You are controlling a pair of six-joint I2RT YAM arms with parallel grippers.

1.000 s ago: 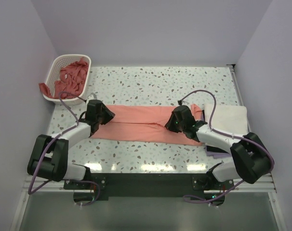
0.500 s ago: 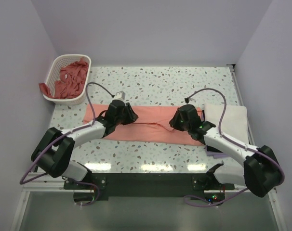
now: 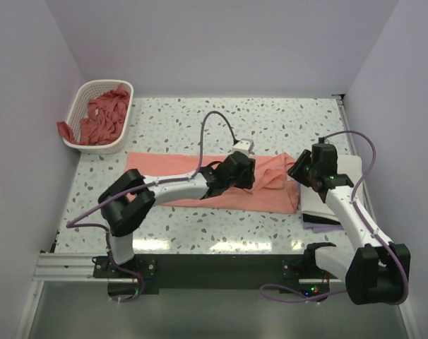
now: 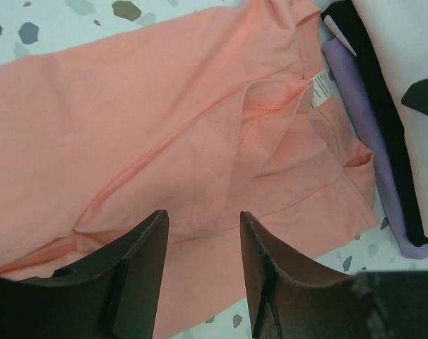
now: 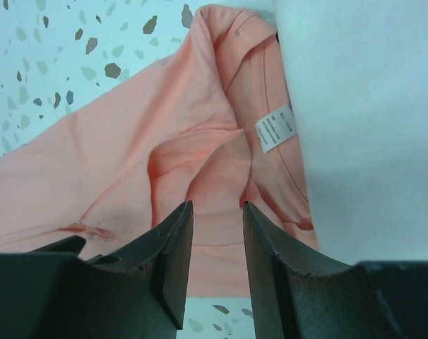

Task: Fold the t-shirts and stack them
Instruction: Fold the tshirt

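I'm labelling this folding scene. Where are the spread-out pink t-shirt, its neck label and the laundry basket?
spread-out pink t-shirt [image 3: 157, 166]: top external view, flat left part.
neck label [image 5: 275, 129]: right wrist view, middle of the tag.
white lattice basket [image 3: 103, 147]: top external view, near wall.

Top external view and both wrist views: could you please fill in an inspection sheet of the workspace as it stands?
Surface: speckled table, evenly lit.
Job's things: pink t-shirt laid in a long strip across the middle, its neck end rumpled; white t-shirt folded at the right on a black layer and a lilac one beneath; heaped pink t-shirts in the basket at the far left, one hanging over its rim.
Clutter: nothing seen.
Grippers: left gripper open, empty, above the pink t-shirt; right gripper open, empty, above its neck end.
Cables: left arm's cable and right arm's cable loop free above the arms.
Surroundings: plain pale walls on three sides.
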